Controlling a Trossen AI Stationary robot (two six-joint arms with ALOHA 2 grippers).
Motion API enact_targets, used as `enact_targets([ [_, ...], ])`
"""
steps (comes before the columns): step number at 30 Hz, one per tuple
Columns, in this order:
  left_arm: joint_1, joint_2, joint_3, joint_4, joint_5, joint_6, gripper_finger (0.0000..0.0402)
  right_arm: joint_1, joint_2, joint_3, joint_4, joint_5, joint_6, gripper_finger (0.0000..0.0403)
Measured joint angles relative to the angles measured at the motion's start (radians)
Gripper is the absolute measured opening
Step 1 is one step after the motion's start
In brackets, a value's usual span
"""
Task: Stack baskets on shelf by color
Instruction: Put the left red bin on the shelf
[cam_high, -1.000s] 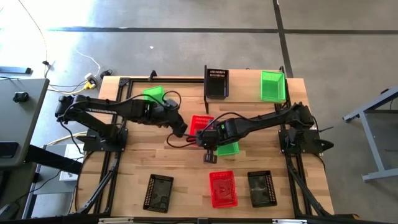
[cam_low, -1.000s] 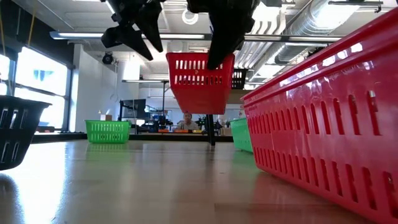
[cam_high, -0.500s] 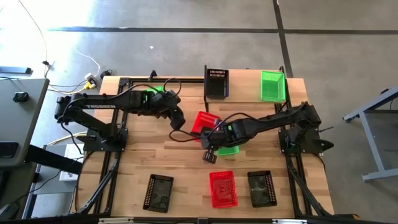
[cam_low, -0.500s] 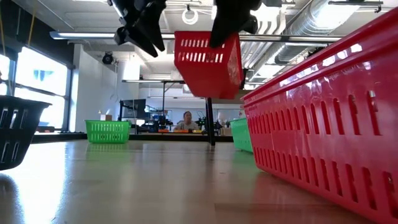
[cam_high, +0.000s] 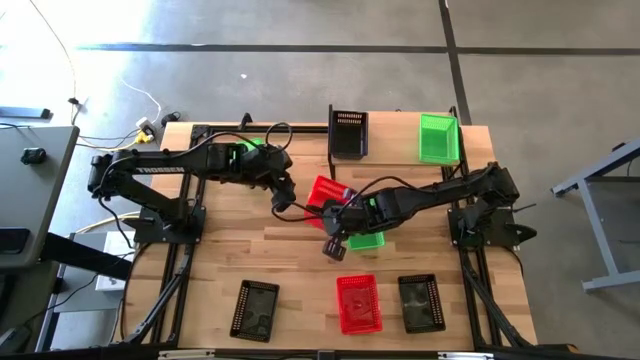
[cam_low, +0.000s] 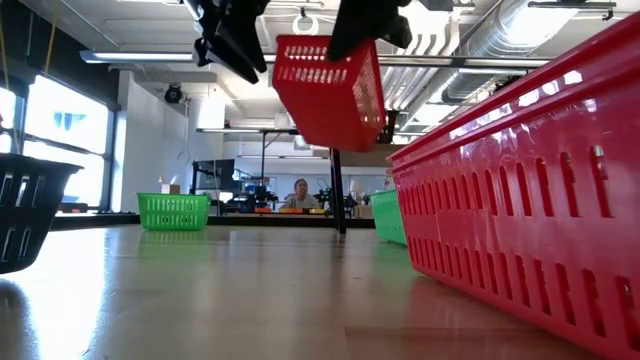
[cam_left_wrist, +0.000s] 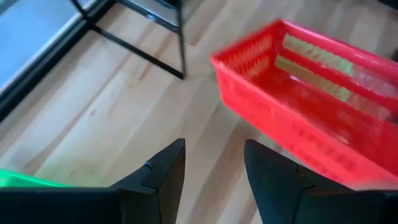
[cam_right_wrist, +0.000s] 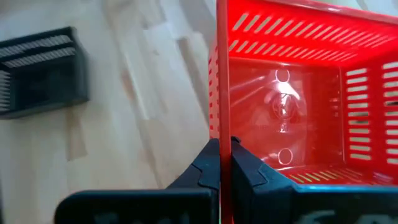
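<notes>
My right gripper is shut on a red basket held high over the middle of the table; it also shows in the low view. My left gripper is open and empty just left of that basket, which lies ahead of its fingers. A green basket stands on the table under my right arm. The shelf at the far edge carries a black basket and a green basket. My right gripper holds one wall of the red basket at its rim, with one finger outside and one finger inside. The fingers come from above. The basket hangs below them, tilted and lifted clear of the table.
A green basket sits under my left arm at the far left. Near the front edge stand a black basket, a red basket and another black basket. The shelf's black post stands beyond the held basket.
My right gripper has gone up with the red basket, which has tipped from level to tilted while staying clear of the table. My left gripper has risen a little and shifted toward the table's far edge.
</notes>
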Motion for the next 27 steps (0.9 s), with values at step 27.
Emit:
enact_targets([
  [27, 0.114, 0.000, 0.000, -0.023, -0.007, 0.061, 0.0156, 0.023, -0.205, 0.000, -0.303, 0.279, -0.229, 0.0000],
])
